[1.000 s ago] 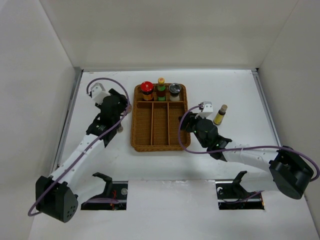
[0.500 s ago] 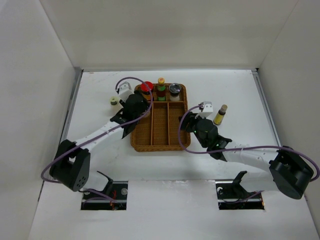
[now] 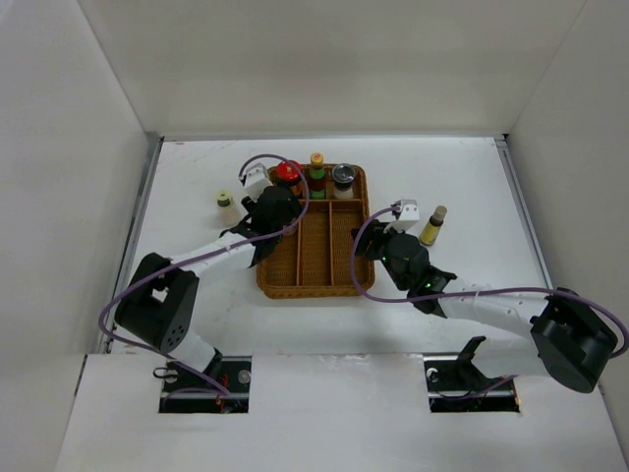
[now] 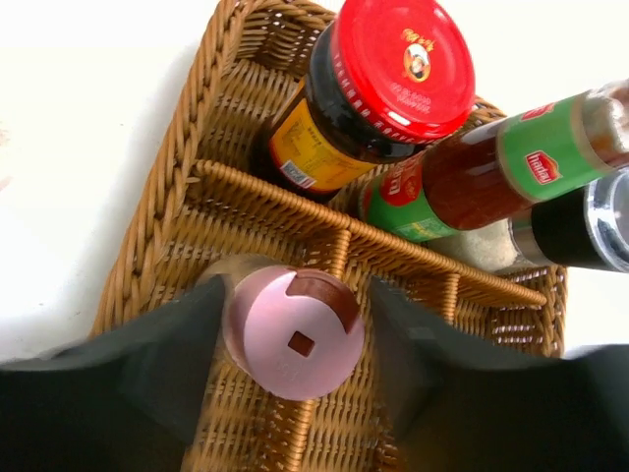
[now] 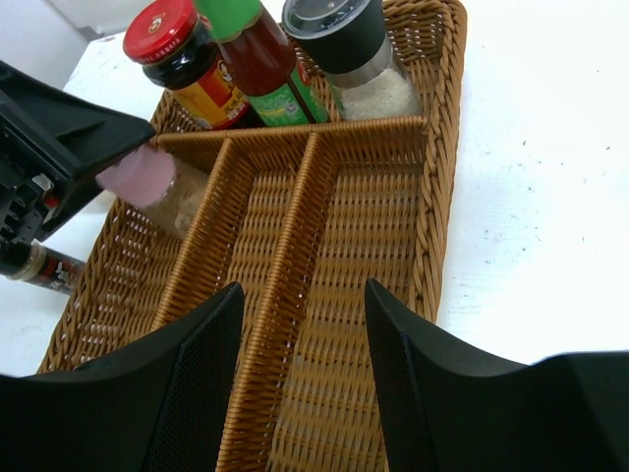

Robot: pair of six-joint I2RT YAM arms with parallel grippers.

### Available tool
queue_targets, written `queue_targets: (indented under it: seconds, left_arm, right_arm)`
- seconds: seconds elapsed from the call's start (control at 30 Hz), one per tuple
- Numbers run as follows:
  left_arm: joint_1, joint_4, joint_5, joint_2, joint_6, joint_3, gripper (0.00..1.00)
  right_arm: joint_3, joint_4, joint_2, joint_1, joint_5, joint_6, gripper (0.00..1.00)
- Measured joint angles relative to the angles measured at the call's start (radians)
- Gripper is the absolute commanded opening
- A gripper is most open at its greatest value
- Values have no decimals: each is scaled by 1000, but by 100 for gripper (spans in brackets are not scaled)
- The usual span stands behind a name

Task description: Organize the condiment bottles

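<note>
Pink-capped small bottle [image 4: 295, 339]: speckled tan contents, sits between the two black fingers [image 4: 128, 364] of the left hand [image 4: 295, 305]. The hand is opening around the bottle's sides just under the cap. In the right wrist view the bottle [image 5: 147, 182] leans, its cap toward that hand. It is over the leftmost long compartment of the brown wicker divided tray [image 4: 157, 236], just below the cross divider. Cannot tell whether its base touches the weave.

Upper cross section of the tray, left to right in the overhead view:
- red-capped dark glass jar [image 3: 287, 173], yellow label
- red sauce bottle with green label and orange-yellow cap [image 3: 316, 163]
- grey-topped clear grinder jar [image 3: 342, 177], white grains inside

All three stand upright, close together. The other two long compartments hold nothing.

Off the tray:
- pale-capped small bottle [image 3: 226, 202], upright on the white worktop [image 3: 462, 187], left of the tray's upper left corner, near the left arm
- brown-capped yellowish bottle [image 3: 432, 226], upright on the worktop, right of the tray, just beside the right wrist

Left hand [image 3: 273, 208] is at the tray's left rim, the arm running down to the lower left of the frame.

Right hand [image 5: 303, 295]: fingers spread wide, grasping nothing. It faces the tray's lower right part, above the rim. In the overhead view it [image 3: 385, 241] sits at the tray's right edge.
</note>
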Motion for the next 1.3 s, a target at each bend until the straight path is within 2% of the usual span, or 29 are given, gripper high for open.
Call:
queue_targets:
  seconds: [0.1,0.33,0.47,0.57,0.67,0.9,1.13,1.3]
  left_arm:
    - [0,13,2,-13,5,0,71]
    - [9,19,-15,-192,50,-20,72]
    - [43,22,-41,-292,74,-21,67]
    - [98,-3,-52,-308,80,-19,62]
    - [183,-88,-51,-272,70,-3,62]
    - [351,-271,-42,-108,42,80,69]
    - [388,-298,-20,28,53,145,69]
    - [385,-288,4,39,82,160,69]
  right_arm:
    - [0,0,0,0,0,0,57]
    - [0,0,0,0,0,0,57]
    - [0,0,0,0,0,0,57]
    - [0,0,0,0,0,0,57]
    - [0,0,0,0,0,0,57]
    - [0,0,2,0,0,0,57]
    - [0,0,2,0,0,-1,58]
    - [3,0,15,0,0,-1,57]
